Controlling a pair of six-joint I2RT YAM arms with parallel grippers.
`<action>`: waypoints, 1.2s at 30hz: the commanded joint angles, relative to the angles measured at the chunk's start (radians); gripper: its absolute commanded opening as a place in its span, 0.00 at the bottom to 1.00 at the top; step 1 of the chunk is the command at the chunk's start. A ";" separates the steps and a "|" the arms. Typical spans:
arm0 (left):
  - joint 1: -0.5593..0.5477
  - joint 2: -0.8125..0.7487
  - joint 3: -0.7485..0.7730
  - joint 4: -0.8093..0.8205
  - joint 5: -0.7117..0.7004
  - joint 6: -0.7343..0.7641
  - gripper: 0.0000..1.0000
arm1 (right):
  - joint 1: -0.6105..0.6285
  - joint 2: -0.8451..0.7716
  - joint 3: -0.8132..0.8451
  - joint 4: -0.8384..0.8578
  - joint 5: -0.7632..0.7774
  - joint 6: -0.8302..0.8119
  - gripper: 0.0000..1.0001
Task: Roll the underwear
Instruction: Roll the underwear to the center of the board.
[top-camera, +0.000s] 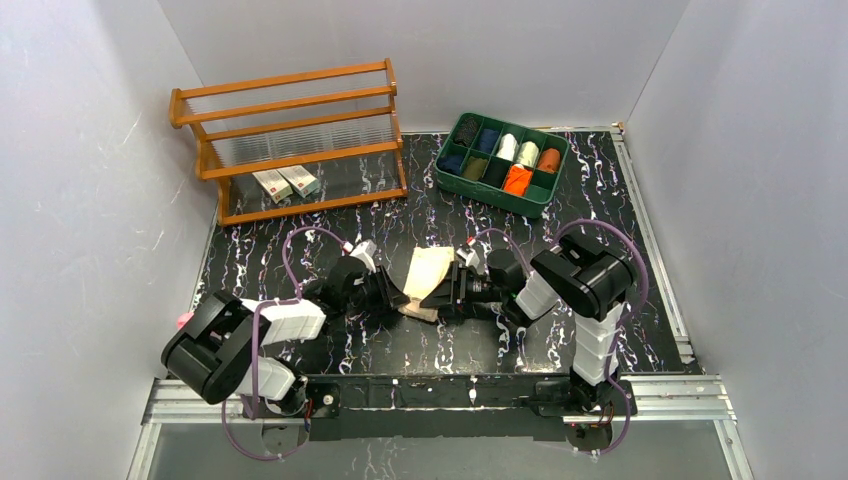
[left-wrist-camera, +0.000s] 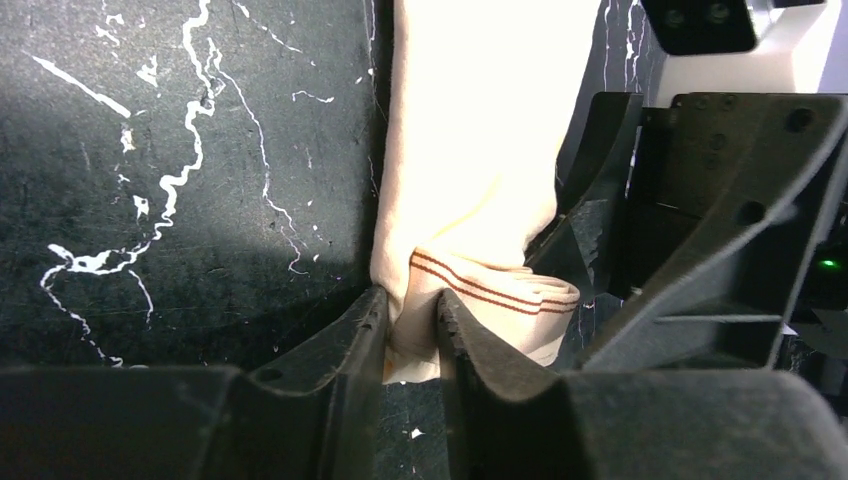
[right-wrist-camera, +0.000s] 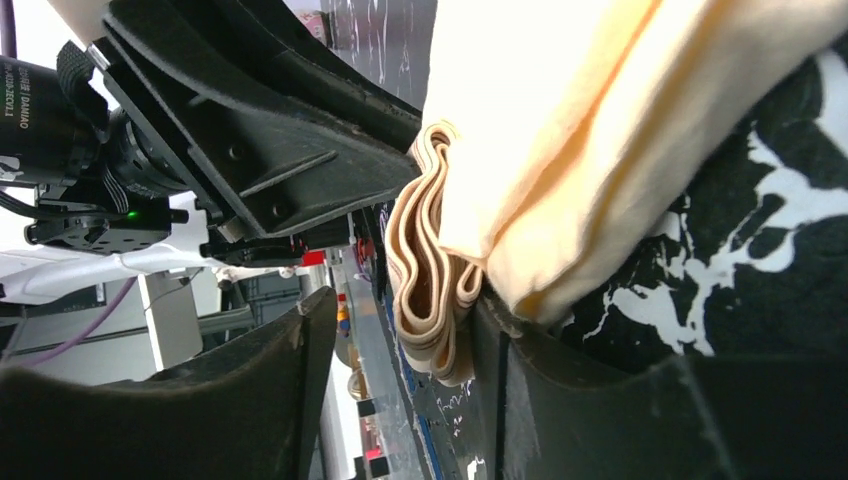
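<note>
Tan underwear lies on the counter between both arms in the top view. Left wrist: the left tool pinches its folded waistband; a firm nip and even turning should give a tight roll. Right wrist: the right tool gapes released, the waistband against one finger.

We show tan underwear, folded flat on table, waistband end doubled, bright orange underwear rolled in tray.

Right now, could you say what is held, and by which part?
Left tool pinches the pale beige cloth underwear at its folded waistband; right tool open.
</note>
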 joint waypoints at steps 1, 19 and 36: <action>0.002 0.058 -0.062 -0.148 -0.078 0.006 0.19 | -0.007 -0.056 -0.030 -0.192 0.068 -0.096 0.65; 0.002 0.110 0.014 -0.269 -0.074 0.055 0.14 | -0.006 -0.622 0.000 -0.776 0.500 -0.488 0.99; 0.002 0.121 0.104 -0.438 -0.074 0.061 0.11 | 0.248 -0.652 -0.091 -0.362 0.468 -1.595 0.79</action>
